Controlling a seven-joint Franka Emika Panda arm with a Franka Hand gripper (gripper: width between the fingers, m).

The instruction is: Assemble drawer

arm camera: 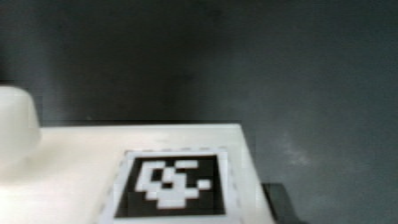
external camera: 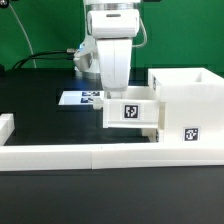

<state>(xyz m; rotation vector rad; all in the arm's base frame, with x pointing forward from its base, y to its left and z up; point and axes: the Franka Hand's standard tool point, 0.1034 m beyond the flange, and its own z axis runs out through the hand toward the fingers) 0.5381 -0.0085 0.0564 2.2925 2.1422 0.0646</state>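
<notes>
The white hollow drawer housing (external camera: 188, 100) stands on the black table at the exterior view's right, with a small tag low on its front. A small white tray (external camera: 140, 118) with a black-and-white tag on its face sits against the housing's left side. My gripper (external camera: 120, 92) comes down on the tray from above and is shut on it. In the wrist view the tray's white face and tag (arm camera: 178, 185) fill the lower part, with a rounded white knob (arm camera: 15, 135) at one edge and one dark finger (arm camera: 278, 205) beside the tray. A second tray is partly in view below the first.
The marker board (external camera: 82, 98) lies flat on the table behind the tray. The long low white border wall (external camera: 100, 158) runs along the front, and a short white block (external camera: 5, 126) stands at the exterior view's left edge.
</notes>
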